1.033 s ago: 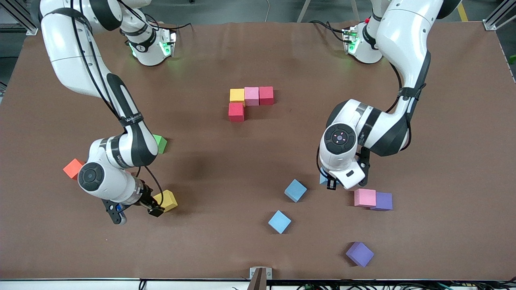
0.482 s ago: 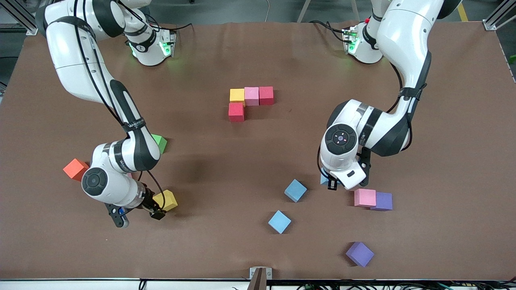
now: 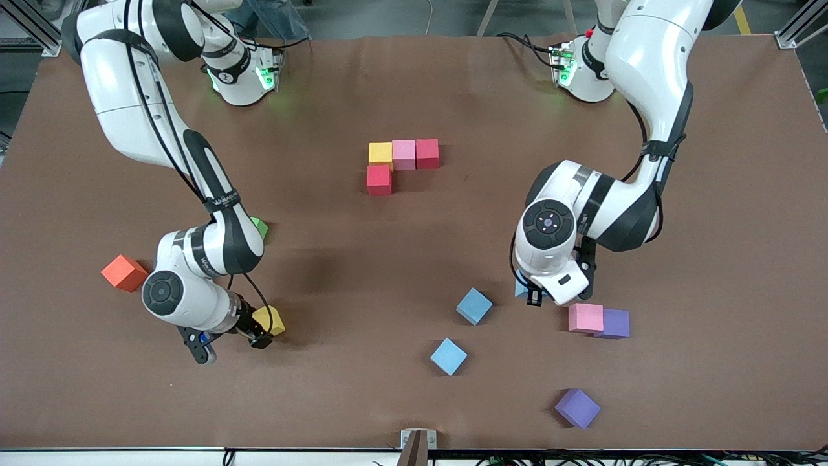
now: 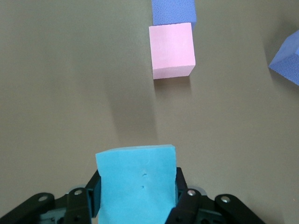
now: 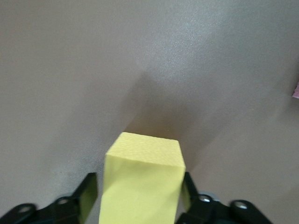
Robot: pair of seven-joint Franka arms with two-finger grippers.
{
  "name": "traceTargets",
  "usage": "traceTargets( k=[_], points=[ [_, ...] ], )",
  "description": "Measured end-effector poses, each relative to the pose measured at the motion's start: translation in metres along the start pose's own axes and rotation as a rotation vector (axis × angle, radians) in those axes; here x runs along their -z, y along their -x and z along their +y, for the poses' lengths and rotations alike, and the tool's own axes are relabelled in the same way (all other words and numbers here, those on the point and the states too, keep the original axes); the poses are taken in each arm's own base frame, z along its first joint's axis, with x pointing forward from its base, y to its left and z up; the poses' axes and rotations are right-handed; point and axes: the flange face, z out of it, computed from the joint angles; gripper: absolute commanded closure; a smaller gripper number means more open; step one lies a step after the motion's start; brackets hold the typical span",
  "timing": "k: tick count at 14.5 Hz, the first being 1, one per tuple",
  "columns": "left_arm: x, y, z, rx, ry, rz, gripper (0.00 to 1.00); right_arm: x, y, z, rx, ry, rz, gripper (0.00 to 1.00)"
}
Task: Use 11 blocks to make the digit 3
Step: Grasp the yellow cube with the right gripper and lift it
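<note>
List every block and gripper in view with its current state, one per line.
left gripper: shut on a light blue block.
right gripper: fingers on both sides of a yellow block on the table, grip unclear.
Four-block group: yellow, pink, red touching, second red adjoining.
Pink block: touching a purple block.
Other blocks: loose, apart.

A brown mat (image 3: 414, 84) covers the table; grey floor shows above the mat's top edge; metal frame rails (image 3: 799, 29) stand at its upper corners; cables (image 3: 582, 458) run below it.
</note>
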Motion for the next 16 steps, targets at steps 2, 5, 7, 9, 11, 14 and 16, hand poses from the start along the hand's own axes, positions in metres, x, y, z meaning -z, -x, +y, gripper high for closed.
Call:
traceTargets(
  k=[2,5,7,9,11,14,16],
  points=[
    [-0.001,-0.004,0.001,0.007,0.000,0.002,0.77,0.000,0.002,-0.001,0.004,0.000,0.000,0.44],
    [-0.001,-0.008,0.002,0.012,-0.001,0.004,0.77,0.002,0.003,-0.003,0.019,0.000,0.000,0.50],
    [-0.001,-0.008,0.002,0.012,-0.001,0.005,0.77,0.003,0.004,-0.004,0.042,0.000,0.001,0.53],
    [-0.002,-0.010,0.003,0.013,0.000,0.008,0.77,0.003,0.011,-0.007,0.082,0.012,-0.007,0.53],
    [-0.002,-0.014,0.004,0.014,0.000,0.010,0.77,0.003,0.026,-0.013,0.116,0.030,-0.019,0.53],
    [-0.003,-0.016,0.004,0.015,0.000,0.011,0.77,0.008,0.059,-0.027,0.232,0.049,-0.037,0.53],
    [-0.003,-0.016,0.004,0.015,0.000,0.011,0.77,0.018,0.086,-0.036,0.372,0.071,-0.063,0.53]
  ],
)
